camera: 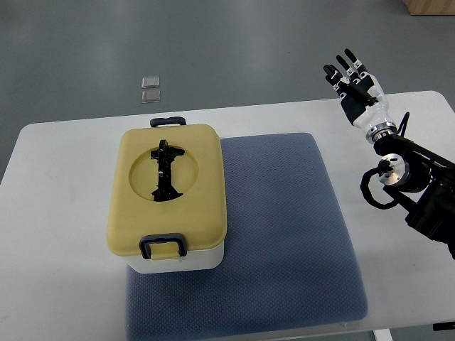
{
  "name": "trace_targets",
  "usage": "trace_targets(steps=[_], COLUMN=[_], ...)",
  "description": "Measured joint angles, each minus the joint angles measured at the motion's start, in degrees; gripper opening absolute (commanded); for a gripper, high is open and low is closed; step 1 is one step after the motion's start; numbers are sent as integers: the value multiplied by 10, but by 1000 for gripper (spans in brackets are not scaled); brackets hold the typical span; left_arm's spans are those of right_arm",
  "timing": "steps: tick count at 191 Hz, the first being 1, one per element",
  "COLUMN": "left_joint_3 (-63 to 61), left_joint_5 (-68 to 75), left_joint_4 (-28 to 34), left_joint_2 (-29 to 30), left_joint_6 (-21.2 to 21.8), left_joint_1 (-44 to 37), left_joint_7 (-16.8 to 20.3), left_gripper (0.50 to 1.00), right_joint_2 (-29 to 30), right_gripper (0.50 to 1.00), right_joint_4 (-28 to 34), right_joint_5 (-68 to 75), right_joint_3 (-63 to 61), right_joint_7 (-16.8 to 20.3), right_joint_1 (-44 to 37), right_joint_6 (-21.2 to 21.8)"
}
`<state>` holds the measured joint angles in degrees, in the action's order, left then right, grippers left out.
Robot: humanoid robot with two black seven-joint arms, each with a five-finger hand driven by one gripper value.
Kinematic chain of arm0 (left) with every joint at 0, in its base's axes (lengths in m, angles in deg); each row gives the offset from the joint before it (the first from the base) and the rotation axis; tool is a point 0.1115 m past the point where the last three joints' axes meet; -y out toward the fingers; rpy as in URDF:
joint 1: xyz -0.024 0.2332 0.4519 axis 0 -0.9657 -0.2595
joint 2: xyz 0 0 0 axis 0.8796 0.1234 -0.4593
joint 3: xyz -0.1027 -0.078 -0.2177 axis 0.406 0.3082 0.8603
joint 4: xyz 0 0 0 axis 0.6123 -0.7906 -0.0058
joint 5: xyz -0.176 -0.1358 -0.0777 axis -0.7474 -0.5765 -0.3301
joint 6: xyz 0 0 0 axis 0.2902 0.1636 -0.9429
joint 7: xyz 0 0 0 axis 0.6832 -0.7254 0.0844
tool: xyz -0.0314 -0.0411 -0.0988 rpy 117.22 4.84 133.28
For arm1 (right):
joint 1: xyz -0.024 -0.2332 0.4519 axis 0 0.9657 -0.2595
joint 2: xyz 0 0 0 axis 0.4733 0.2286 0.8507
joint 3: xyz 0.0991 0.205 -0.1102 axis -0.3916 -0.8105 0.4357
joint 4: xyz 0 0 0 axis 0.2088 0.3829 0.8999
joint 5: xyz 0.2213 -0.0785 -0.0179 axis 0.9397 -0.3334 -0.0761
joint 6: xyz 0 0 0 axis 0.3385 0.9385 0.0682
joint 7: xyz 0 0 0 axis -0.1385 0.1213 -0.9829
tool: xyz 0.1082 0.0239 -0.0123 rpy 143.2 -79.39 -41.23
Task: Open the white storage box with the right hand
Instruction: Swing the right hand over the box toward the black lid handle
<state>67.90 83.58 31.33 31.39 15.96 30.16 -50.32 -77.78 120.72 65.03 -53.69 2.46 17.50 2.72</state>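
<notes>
Mustard-yellow lid on a white storage box, and it's fully down, so the box isn't opened yet. The box sits on the left half of a blue-grey textured mat, which in turn lies on a white desk. My guess is the mat is there to keep the box from sliding when something tugs at it.

There's a black clasp at the near edge of the lid and another at the far edge, both looking flipped down, plus a black folding handle lying flat in a round recess in the lid. So I'd say the clasps have to come up before the lid goes anywhere.

The right robot hand is up over the far right corner of the desk, well apart from the box. Fingers are straight and spread, pointing away from the robot, holding nothing. Looks like a ready pose more than a reach. The left arm isn't showing at all.

Nothing stands between that hand and the box, just bare mat and desk, so the path is free. Worth noting the arm's own black cable loop hangs near the wrist joint, which could drag across the mat edge on a low sweep.

Off the desk, on the grey floor beyond the box, there are two small clear square things, can't tell what they are. Not in the way.
</notes>
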Motion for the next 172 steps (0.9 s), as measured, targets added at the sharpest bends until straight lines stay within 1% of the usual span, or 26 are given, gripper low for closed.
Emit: trace_targets(steps=[58,89,114,130,152,172], left_joint_3=[0,0,0,0,0,0], left_joint_5=[0,0,0,0,0,0], left_joint_4=[0,0,0,0,0,0], left_joint_2=[0,0,0,0,0,0], left_joint_6=[0,0,0,0,0,0], left_joint_1=[0,0,0,0,0,0], left_joint_7=[0,0,0,0,0,0], left_gripper=[1000,1000,1000,1000,1000,1000], right_joint_2=[-27,-35,-51,-67,-82,-99], right_gripper=[930,930,930,930,928,928], right_joint_4=[3,3,6,8,13,35], right_joint_5=[-18,-115,-214,-277,-367,-444], right_joint_3=[10,10,11,13,32,65], right_joint_7=[0,2,3,3,3,3], right_joint_1=[-24,-36,-70,-101,-150,-200], right_joint_6=[2,5,11,27,62,95])
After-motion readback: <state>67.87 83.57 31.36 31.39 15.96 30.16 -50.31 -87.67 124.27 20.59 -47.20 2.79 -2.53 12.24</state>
